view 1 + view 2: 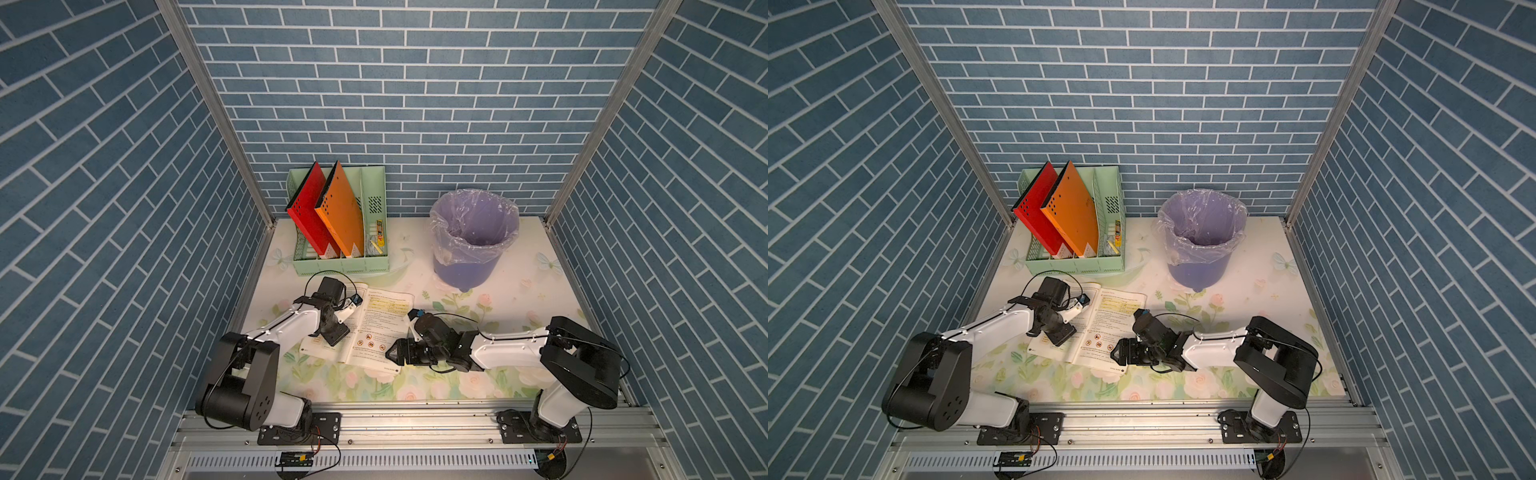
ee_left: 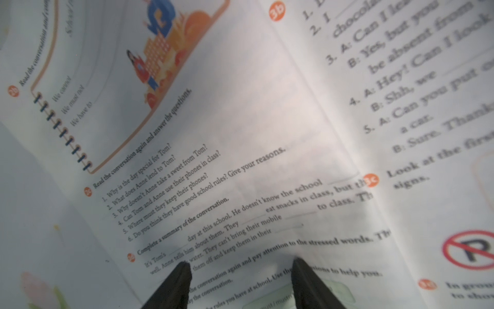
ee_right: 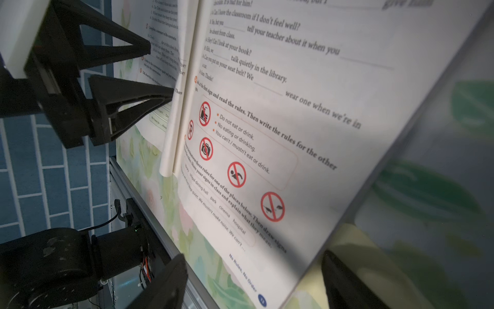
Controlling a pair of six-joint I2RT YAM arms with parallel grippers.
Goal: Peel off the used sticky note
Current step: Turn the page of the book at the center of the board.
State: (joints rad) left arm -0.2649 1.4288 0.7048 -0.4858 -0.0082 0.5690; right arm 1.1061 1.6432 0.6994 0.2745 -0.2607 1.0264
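An open textbook point(image 1: 380, 328) lies flat on the floral table in both top views. No sticky note shows plainly on its pages; yellow bands near the top of the right page point(image 1: 388, 306) may be print. My left gripper point(image 2: 240, 263) points down at the left page, jaws apart, both tips on or just above the paper near the spine. The right wrist view shows that left gripper point(image 3: 160, 72) from the side, nothing between its fingers. My right gripper point(image 3: 254, 255) stands open, with the lower corner of the right page point(image 3: 267, 267) between its wide-set fingers.
A purple bin point(image 1: 473, 237) lined with clear plastic stands at the back right. A green file organizer point(image 1: 332, 266) holding a red folder and an orange folder stands at the back left. The metal rail point(image 1: 415, 411) runs along the table's front edge.
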